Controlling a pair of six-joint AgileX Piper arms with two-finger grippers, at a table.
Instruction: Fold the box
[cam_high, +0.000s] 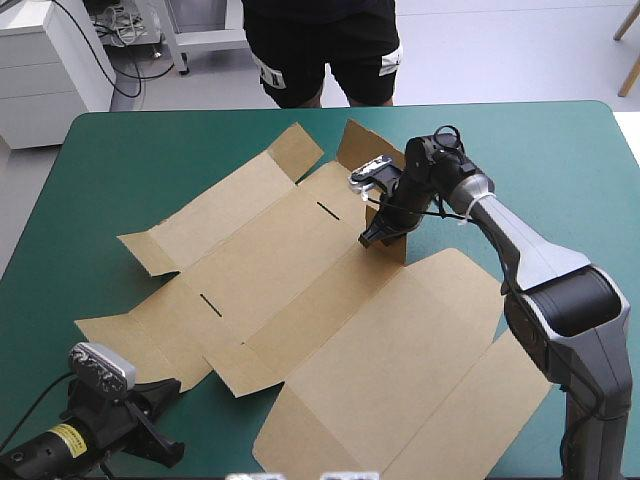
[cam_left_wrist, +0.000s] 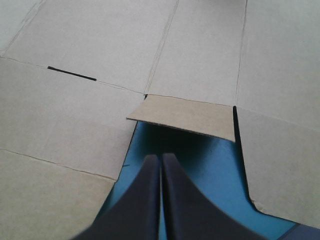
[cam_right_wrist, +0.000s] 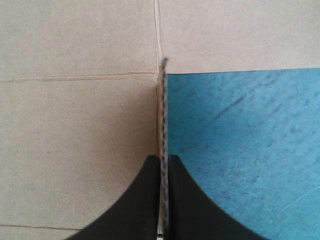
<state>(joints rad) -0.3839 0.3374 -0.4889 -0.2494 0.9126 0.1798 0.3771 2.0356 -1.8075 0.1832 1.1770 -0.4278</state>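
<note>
Teal-green tabletop (cam_high: 560, 160) carries the brown box (cam_high: 300, 270), a flat sheet w/ long axis far-left to near-right. At its far-right side a flap (cam_high: 360, 150) stands upright, pinched edge-on in the right gripper (cam_right_wrist: 163, 159). Next fold prob. turns there, right arm nearer. Left gripper (cam_left_wrist: 160, 157) is closed on nothing, near-left, small flap (cam_left_wrist: 185, 115) just ahead.

The box (cam_high: 300, 290) lies spread across most of the table. Bare teal-green cover (cam_high: 140, 150) shows as a wide strip beyond the box's far-left side, a wide area to the box's right, and a narrow band off its near-left edge. At the box's far side one flap (cam_high: 360, 150) stands upright, pinched by the right gripper (cam_high: 378, 236), walling off that corner. At the box's near-left notch a small flap (cam_left_wrist: 187, 117) hangs just above the cover, directly ahead of the left gripper (cam_left_wrist: 161, 159).
</note>
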